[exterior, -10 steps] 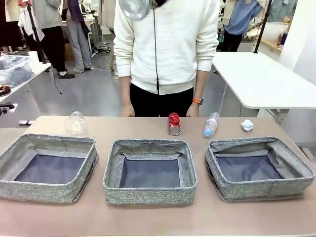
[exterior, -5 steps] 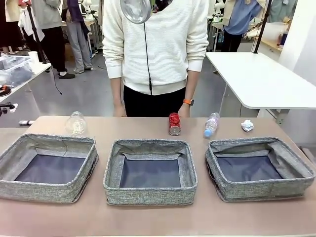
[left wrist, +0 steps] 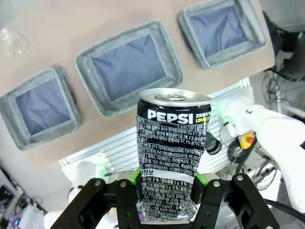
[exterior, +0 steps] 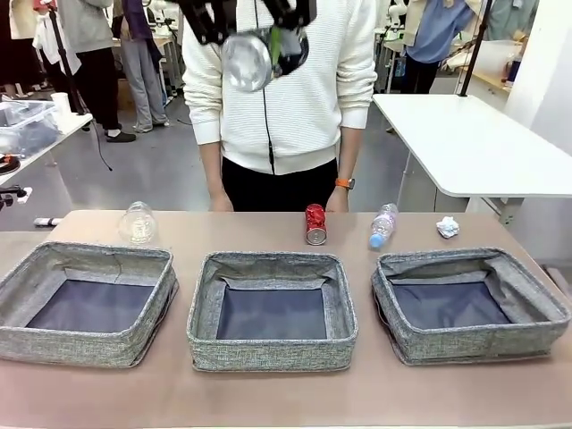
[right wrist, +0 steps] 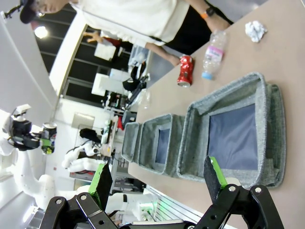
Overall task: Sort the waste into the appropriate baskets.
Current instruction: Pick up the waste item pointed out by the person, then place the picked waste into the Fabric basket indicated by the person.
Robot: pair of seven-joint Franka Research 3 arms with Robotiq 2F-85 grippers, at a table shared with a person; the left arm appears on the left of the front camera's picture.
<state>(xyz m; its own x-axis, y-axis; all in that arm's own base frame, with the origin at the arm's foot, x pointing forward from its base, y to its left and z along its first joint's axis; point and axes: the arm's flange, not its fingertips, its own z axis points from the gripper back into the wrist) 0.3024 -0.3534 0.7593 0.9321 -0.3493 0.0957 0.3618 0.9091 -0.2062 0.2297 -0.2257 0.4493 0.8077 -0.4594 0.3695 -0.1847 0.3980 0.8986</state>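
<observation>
Can in hand: my left gripper (left wrist: 168,175) is clamped on the crushed black-silver can (left wrist: 171,138), green pads on either side of its lower body, high above the table (exterior: 268,393). In the front view it hangs roughly over the line of the middle basket (exterior: 268,353). My right gripper (right wrist: 157,183) is spread wide, with nothing between the pads. No basket shows a label, so which one takes metal is my guess. Method: descend until the can is below the soft rim, centre it over the dark base, then release. A drop from this height could bounce out over the shallow walls.
</observation>
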